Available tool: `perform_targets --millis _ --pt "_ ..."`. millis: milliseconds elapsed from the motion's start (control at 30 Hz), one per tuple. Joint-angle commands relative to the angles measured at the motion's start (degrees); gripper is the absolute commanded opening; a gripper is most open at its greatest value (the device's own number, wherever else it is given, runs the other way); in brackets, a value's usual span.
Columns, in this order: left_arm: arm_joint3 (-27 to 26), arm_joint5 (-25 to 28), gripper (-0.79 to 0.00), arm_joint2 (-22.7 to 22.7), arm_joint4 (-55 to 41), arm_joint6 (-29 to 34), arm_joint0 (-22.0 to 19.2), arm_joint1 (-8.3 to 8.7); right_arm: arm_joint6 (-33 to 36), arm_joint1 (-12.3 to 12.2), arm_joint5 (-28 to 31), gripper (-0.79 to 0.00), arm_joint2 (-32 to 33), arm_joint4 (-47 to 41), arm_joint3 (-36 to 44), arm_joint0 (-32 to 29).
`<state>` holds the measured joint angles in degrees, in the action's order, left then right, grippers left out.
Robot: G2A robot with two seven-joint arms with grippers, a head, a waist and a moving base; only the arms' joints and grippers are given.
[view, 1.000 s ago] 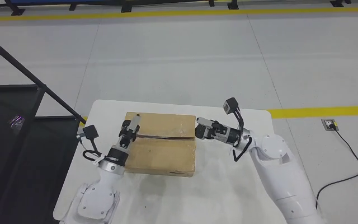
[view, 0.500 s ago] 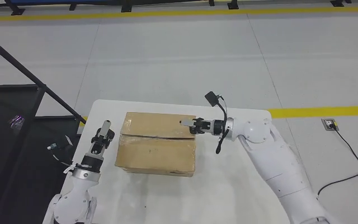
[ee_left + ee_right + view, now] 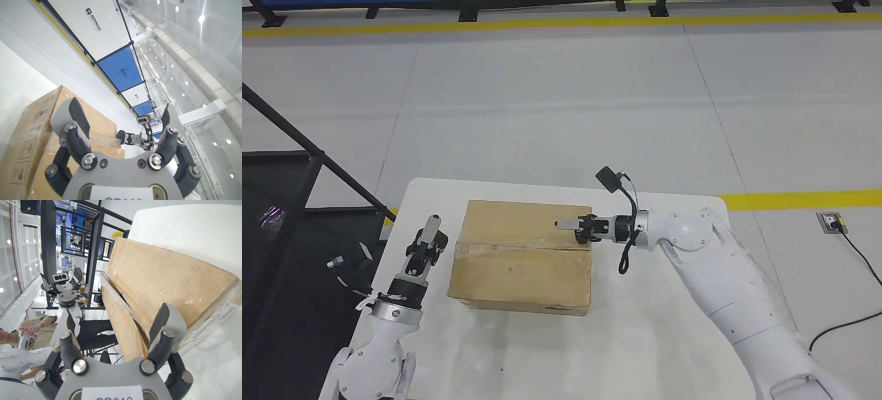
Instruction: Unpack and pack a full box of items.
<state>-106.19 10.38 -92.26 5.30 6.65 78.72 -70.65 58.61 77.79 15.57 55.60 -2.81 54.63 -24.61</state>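
**White table with a cardboard box between two arms**

A white table [image 3: 642, 320] on a grey floor holds a taped cardboard box [image 3: 522, 260] at its centre. The right gripper [image 3: 566, 222], fingers spread, sits at the right end of the box's top seam. The left gripper [image 3: 431, 225], also spread, hovers just left of the box.

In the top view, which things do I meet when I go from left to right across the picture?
left end effector → box → floor socket
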Motion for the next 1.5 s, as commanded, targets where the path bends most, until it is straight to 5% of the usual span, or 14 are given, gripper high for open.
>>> perform_targets --millis 0,433,567,600,633,800,1167,1300,1467 --pt "0.07 -0.06 0.0 -0.06 -0.04 -0.06 0.01 -0.02 0.19 0.05 0.64 0.0 -0.44 0.73 0.45 0.2" --pt "-0.31 0.31 0.0 -0.41 -0.39 0.05 0.47 -0.09 -1.57 -0.94 6.15 -0.006 -0.97 9.21 3.97 -1.56" --pt "-0.42 0.35 0.0 -0.36 -0.34 0.18 0.52 -0.12 -4.97 -1.14 5.29 -0.114 -1.03 12.65 5.47 -2.28" --pt "-0.45 0.44 0.0 -0.36 -0.34 0.15 0.52 -0.12 -5.78 -1.18 5.15 -0.209 -1.08 13.41 5.94 -2.6" --pt "-0.47 0.48 0.0 -0.37 -0.34 0.14 0.53 -0.13 -6.25 -1.25 5.01 -0.4 -1.14 14.34 6.43 -2.8" --pt "-0.62 0.49 0.0 -0.59 -0.54 0.02 0.62 -0.16 -6.62 -1.53 3.74 -0.474 -1.44 17.57 8.47 -3.47" --pt "-0.42 0.48 0.0 -0.89 -0.8 0.15 0.47 -0.21 -8.26 -1.92 1.1 -0.508 -1.65 22.23 11.65 -4.85" --pt "-0.16 0.39 0.0 -0.84 -0.75 0.38 0.24 -0.22 -8.97 -2.12 0.47 -0.782 -1.19 22.89 12.61 -5.52" --pt "0.58 0.27 0.0 -0.56 -0.84 1.15 -0.08 -0.23 -9.64 -2.27 -0.55 -0.785 -0.34 22.3 13.6 -6.09"
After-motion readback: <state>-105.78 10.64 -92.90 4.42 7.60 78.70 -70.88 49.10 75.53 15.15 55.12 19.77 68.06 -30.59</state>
